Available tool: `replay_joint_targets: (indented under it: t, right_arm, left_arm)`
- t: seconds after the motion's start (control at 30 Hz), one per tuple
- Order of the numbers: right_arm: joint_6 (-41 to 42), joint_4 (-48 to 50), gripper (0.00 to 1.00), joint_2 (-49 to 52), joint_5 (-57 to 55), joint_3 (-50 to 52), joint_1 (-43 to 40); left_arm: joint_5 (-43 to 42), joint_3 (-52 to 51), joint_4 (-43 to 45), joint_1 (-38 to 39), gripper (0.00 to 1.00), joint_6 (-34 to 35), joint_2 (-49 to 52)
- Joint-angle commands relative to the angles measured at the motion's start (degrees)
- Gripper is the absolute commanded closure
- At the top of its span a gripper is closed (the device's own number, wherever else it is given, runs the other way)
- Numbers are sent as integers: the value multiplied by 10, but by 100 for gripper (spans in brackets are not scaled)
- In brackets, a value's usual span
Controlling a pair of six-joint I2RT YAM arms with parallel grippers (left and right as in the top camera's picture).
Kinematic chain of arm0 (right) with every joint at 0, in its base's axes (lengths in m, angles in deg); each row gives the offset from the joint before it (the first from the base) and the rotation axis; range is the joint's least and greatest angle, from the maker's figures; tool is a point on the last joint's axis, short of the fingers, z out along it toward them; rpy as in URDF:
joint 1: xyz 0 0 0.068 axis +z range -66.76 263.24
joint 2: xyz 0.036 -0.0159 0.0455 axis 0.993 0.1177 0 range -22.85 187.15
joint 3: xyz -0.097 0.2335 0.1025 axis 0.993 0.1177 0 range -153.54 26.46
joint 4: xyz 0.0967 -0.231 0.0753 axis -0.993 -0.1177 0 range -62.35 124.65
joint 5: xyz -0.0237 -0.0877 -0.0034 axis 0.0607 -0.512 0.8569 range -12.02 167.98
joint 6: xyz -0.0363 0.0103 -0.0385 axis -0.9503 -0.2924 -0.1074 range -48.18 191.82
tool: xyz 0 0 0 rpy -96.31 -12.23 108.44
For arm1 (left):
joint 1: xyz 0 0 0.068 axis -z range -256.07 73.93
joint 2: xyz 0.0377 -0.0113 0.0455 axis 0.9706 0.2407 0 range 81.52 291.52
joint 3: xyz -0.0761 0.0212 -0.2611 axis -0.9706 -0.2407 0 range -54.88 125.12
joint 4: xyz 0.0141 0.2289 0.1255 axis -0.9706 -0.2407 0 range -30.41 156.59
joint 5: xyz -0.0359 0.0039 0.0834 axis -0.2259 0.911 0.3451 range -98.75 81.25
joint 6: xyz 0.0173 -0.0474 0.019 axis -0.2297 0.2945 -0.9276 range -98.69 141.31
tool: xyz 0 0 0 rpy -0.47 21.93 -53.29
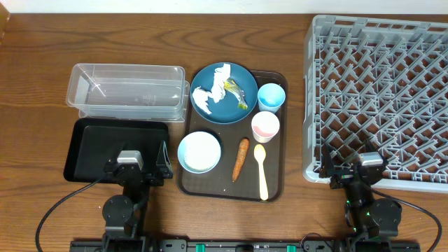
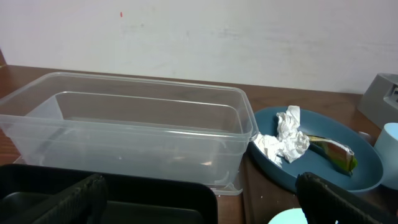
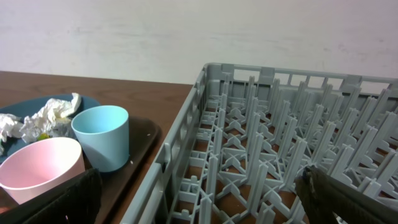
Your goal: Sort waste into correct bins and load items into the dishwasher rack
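Observation:
On the brown serving tray (image 1: 274,183) lie a dark blue plate (image 1: 213,106) with crumpled white paper (image 1: 207,94) and a yellow-green wrapper (image 1: 238,92), a light blue cup (image 1: 271,96), a pink-white cup (image 1: 265,126), a white bowl (image 1: 199,152), an orange carrot (image 1: 240,158) and a pale yellow spoon (image 1: 262,170). The clear tub (image 1: 128,91) and black tray (image 1: 98,143) sit to the left, the grey rack (image 1: 381,91) to the right. My left gripper (image 1: 138,171) is open over the black tray's near edge. My right gripper (image 1: 354,175) is open at the rack's near-left corner.
The left wrist view shows the clear tub (image 2: 124,127), the plate (image 2: 348,171) with paper (image 2: 285,140) and wrapper (image 2: 336,152). The right wrist view shows the rack (image 3: 273,149), blue cup (image 3: 102,137) and pink cup (image 3: 40,169). Bare wood lies behind the tub.

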Motion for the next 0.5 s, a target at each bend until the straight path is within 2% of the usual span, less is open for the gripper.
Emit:
replay_joint_targets:
  t: [0.0, 0.2, 0.33, 0.47]
  right_arm:
    - [-6, -2, 1, -2, 5, 0, -7]
    - [-2, -2, 1, -2, 9, 0, -7]
    - [23, -2, 1, -2, 9, 0, -7]
    - [37, 1, 1, -2, 9, -4, -7]
  left_arm:
    - [-8, -7, -23, -2, 2, -3, -4]
    - [-8, -7, -23, -2, 2, -1, -4]
    - [-8, -7, -23, -2, 2, 64, -3]
    - [-8, -3, -24, -2, 2, 68, 9]
